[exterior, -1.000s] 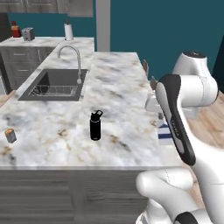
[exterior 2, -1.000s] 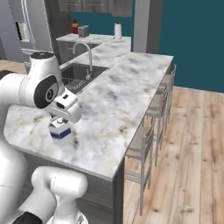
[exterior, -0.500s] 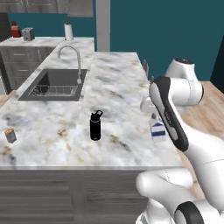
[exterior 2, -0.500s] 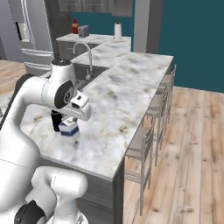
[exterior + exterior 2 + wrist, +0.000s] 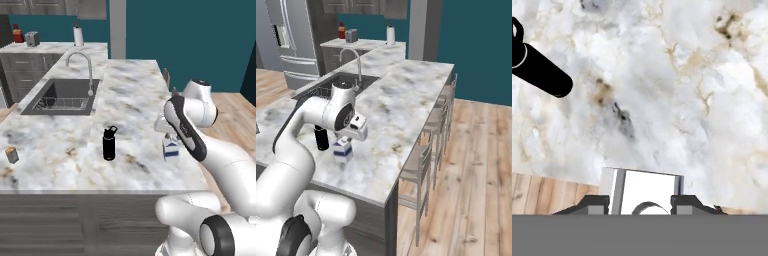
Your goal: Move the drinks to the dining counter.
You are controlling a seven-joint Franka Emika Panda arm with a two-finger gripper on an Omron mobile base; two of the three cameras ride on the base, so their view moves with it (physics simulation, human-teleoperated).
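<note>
Hand (image 5: 641, 202) clamped on blue-and-white carton (image 5: 342, 149), label unreadable, beside black bottle (image 5: 109, 143).

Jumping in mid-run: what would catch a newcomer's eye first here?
Most striking is the white arm bent low over the near right edge of the marble dining counter, its gripper shut on the blue-and-white carton, the carton's top showing between the fingertips in the hand view. Next, the black bottle stands upright near the counter's middle, left of the carton, and a tiny orange container sits near the left edge.
</note>
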